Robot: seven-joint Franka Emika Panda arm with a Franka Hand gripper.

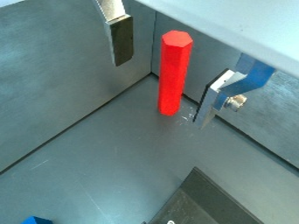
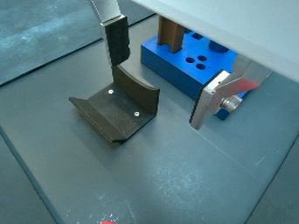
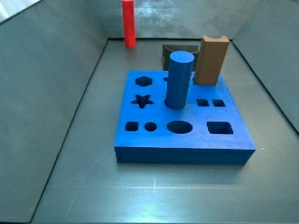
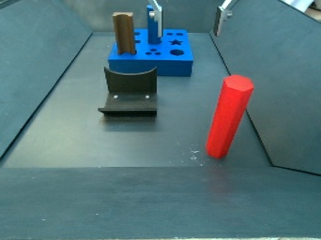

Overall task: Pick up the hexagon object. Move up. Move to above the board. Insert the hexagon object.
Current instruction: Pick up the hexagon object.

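Observation:
The hexagon object, a slim red peg [image 1: 173, 74], stands upright on the grey floor near a wall corner; it also shows in both side views [image 3: 128, 22] [image 4: 228, 117]. My gripper [image 1: 163, 87] is open and empty, raised above the floor. The peg appears between its two fingers in a wrist view, and neither touches it. The blue board [image 3: 176, 154] with cut-out holes lies apart from the peg and shows past the gripper [image 2: 159, 94] in a wrist view [image 2: 176, 74]. The gripper shows at the top of a side view [image 4: 189, 17].
A blue cylinder [image 3: 179, 79] and a brown block [image 3: 212, 59] stand in the board. The dark fixture [image 2: 117, 109] sits on the floor beside the board, between it and the peg [image 4: 129, 94]. Sloping grey tray walls [image 3: 59, 105] enclose the floor.

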